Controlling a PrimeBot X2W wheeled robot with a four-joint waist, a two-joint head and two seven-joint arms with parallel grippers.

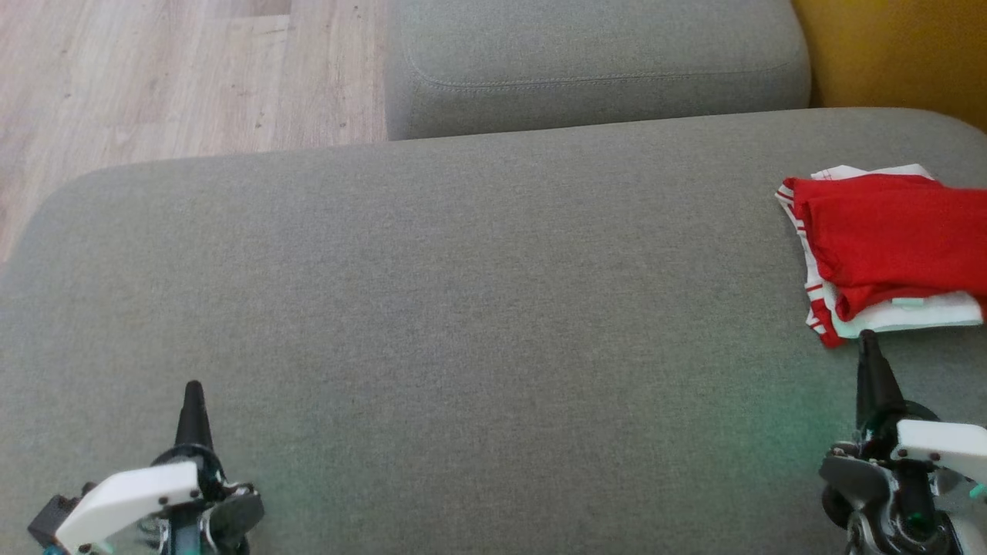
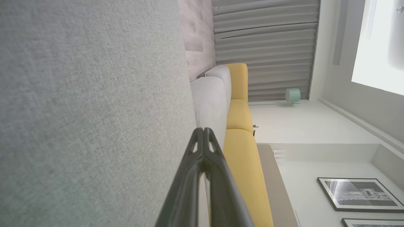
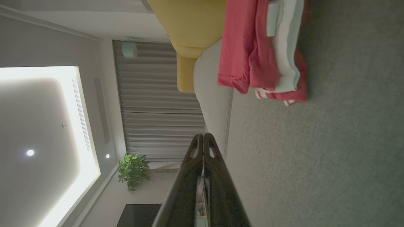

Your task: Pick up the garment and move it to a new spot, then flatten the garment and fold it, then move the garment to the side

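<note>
The garment [image 1: 887,247], red with white panels and red-white striped trim, lies folded in a compact stack at the far right of the grey sofa seat [image 1: 463,308]; the right wrist view has it at the top [image 3: 265,53]. My right gripper [image 1: 867,339] is shut with nothing in it, its tips just short of the stack's near edge; its closed fingertips [image 3: 203,137] point past the garment. My left gripper [image 1: 193,388] is shut and empty at the lower left, far from the garment, seen in its own view [image 2: 203,130] over bare cushion.
A second grey cushion [image 1: 594,65] sits behind the seat. Wooden floor [image 1: 154,77] lies at the upper left, beyond the seat's rounded left edge. A yellow sofa section [image 1: 902,54] stands at the upper right. The wide grey seat stretches between the grippers.
</note>
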